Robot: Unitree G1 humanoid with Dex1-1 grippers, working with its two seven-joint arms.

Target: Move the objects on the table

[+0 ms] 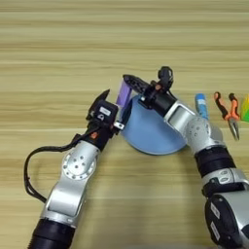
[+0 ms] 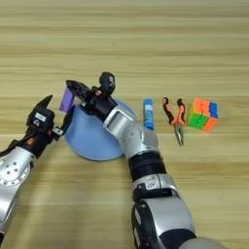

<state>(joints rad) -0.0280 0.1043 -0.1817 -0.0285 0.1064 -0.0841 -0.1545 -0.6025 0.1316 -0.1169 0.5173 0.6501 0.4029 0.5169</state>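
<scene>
A round light-blue plate (image 1: 148,133) lies at the table's middle. A small purple block (image 1: 125,95) hangs tilted above the plate's left rim. My right gripper (image 1: 146,80) reaches over the plate from the right and is almost shut. One black finger (image 1: 133,82) stretches left and its tip meets the block's top; another black part of the gripper points up and away. My left gripper (image 1: 108,102) sits just left of the block, near its lower end. My right gripper holds the block; my left gripper does not. The multicoloured puzzle cube (image 2: 203,115) rests on the table (image 1: 58,48) at the far right.
Between the plate and the cube lie a blue pen-like stick (image 2: 148,114) and orange-handled pliers (image 2: 175,116). A black cable (image 1: 30,168) loops off my left forearm at the lower left.
</scene>
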